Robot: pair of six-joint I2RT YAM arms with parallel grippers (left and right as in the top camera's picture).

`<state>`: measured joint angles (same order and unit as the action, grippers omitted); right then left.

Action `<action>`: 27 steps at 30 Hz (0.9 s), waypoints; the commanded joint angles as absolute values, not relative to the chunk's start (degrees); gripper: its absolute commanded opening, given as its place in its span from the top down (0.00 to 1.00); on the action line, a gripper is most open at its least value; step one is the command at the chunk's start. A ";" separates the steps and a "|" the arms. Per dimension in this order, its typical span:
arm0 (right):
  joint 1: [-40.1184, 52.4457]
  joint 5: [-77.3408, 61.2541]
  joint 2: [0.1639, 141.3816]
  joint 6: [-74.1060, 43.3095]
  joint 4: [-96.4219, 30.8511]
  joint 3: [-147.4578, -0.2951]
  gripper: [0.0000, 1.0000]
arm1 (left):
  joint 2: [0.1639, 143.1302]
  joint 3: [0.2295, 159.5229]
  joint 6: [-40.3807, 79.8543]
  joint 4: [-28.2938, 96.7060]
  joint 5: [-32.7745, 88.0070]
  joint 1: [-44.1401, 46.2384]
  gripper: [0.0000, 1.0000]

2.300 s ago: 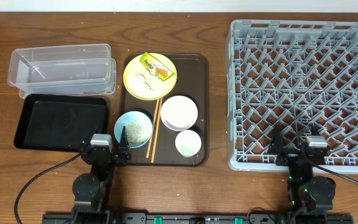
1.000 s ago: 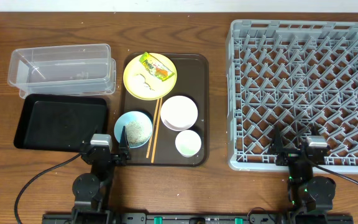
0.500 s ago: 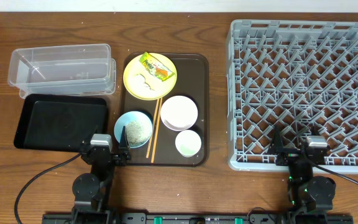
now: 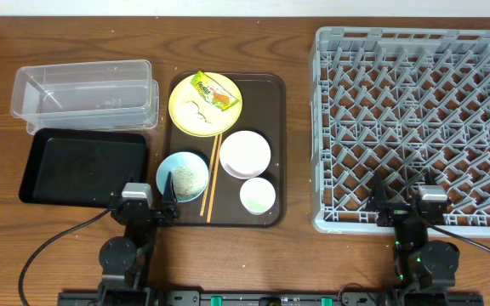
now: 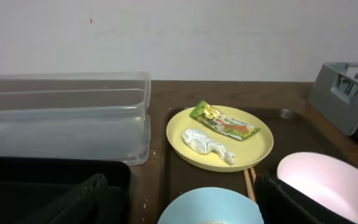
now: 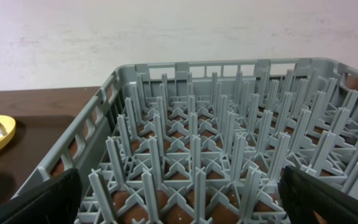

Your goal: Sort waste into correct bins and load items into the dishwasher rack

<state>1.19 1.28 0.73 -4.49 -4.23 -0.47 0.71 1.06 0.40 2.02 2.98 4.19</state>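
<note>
**Q.** Where is the waste, and how do the claws stand?

**A.** The wrapper [image 5: 224,122] lies flat on the yellow plate [image 5: 253,148], which sits on the serving tray [image 4: 276,153] just right of the clear box [image 5: 61,106]. The left claw [image 5: 180,184] and right claw [image 6: 179,186] are both spread and hold nothing — well above the near edge of the bench [image 4: 300,259].

**Q.** How is it best taken?

**A.** Probably with the left claw — descend over the wrapper's raised end, pinch the film only, and keep off the plate's rim.
</note>
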 commanded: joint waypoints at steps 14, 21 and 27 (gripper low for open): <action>1.89 6.44 22.20 -10.26 -20.95 -22.02 0.01 | 26.17 20.01 5.34 21.76 2.35 4.10 0.22; 1.91 5.50 41.71 -10.22 -32.32 -38.83 0.01 | 45.87 38.65 6.31 37.63 2.37 4.10 0.22; 1.91 3.40 52.62 -10.24 -40.91 -47.97 0.01 | 59.27 51.24 6.33 51.29 5.28 4.10 0.22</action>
